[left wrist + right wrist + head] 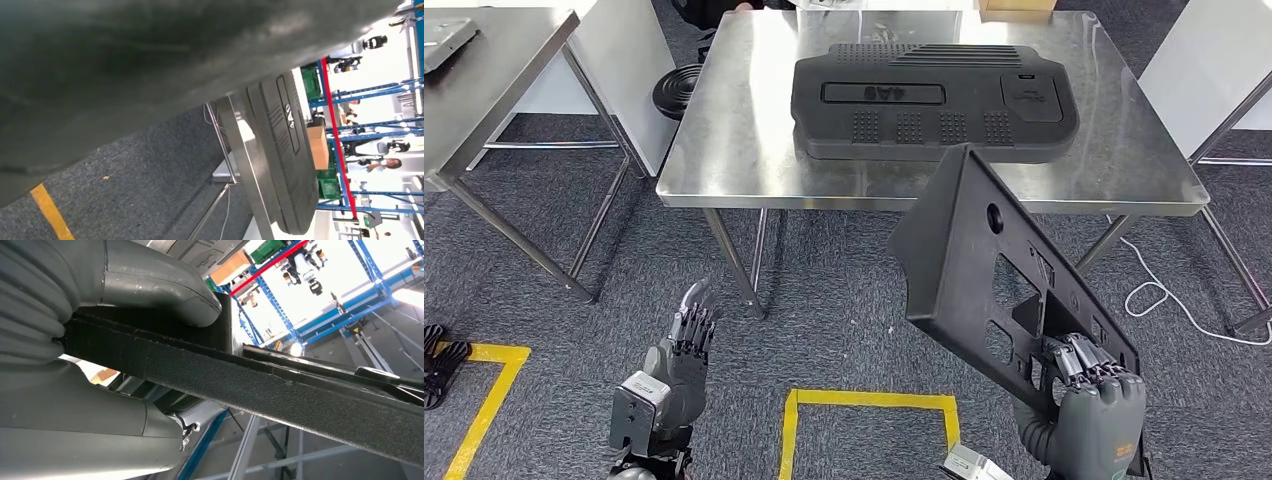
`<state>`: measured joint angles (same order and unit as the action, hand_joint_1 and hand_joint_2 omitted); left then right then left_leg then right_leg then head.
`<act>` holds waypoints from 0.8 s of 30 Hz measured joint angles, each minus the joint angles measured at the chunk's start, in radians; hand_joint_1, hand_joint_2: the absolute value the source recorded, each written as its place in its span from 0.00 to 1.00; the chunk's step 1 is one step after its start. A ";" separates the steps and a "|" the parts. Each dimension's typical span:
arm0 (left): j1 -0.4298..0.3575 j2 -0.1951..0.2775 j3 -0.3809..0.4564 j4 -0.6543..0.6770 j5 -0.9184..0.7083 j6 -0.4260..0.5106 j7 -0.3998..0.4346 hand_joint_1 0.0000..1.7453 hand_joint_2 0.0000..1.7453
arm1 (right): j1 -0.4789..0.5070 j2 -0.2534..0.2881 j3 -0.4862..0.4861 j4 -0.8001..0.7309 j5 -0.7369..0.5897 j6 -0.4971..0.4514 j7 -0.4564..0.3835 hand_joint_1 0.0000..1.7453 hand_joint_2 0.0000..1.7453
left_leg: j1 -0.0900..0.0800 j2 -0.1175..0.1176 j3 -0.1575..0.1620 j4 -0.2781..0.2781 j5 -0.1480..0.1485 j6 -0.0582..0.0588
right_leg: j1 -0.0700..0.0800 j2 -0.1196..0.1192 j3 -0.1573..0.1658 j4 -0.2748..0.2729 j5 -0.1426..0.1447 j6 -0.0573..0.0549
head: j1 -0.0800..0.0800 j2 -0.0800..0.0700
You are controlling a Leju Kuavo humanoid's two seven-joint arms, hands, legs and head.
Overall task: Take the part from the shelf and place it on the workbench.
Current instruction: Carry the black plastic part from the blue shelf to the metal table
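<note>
My right hand grips a flat black plastic part by its lower end, holding it tilted up in the air just before the near edge of the steel workbench. The right wrist view has the thumb pressed over the part's edge. A larger black moulded cover lies flat on the bench top, also seen as the cover in the left wrist view. My left hand hangs low over the carpet, fingers slightly curled and close together, holding nothing.
A second steel table stands at the left. A white panel leans between the tables with a black round object by it. Yellow floor tape marks squares. A white cable trails at the right bench leg. Blue racks stand beyond.
</note>
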<state>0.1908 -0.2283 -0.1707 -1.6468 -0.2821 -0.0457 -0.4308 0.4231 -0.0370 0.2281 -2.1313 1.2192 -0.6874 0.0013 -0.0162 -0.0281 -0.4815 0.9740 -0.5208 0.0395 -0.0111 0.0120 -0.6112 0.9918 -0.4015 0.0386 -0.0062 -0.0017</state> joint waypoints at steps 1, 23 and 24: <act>0.000 0.000 0.000 0.000 0.000 0.000 0.000 0.00 0.00 | 0.000 0.000 0.000 0.000 0.000 0.000 0.000 1.00 1.00 | 0.000 0.000 0.000 0.000 0.000 0.000 | 0.000 0.000 0.001 0.000 0.000 0.000 | 0.000 0.000; -0.001 0.000 0.000 0.001 0.002 -0.003 -0.003 0.00 0.00 | 0.000 -0.002 0.000 0.000 0.000 0.000 0.004 1.00 1.00 | -0.006 0.000 0.010 0.000 0.001 -0.005 | -0.006 0.000 0.011 0.000 0.001 0.000 | 0.000 0.000; -0.002 0.000 0.000 0.002 0.002 -0.004 -0.003 0.00 0.00 | 0.000 -0.002 0.000 0.000 0.000 0.000 0.005 1.00 1.00 | -0.006 0.000 0.010 0.000 0.001 -0.005 | -0.006 0.000 0.011 0.000 0.001 0.000 | 0.000 0.000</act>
<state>0.1891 -0.2285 -0.1708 -1.6451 -0.2798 -0.0498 -0.4340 0.4231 -0.0389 0.2285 -2.1308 1.2194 -0.6874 0.0061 -0.0227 -0.0277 -0.4717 0.9736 -0.5201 0.0346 -0.0171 0.0122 -0.6002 0.9917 -0.4010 0.0382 -0.0057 -0.0016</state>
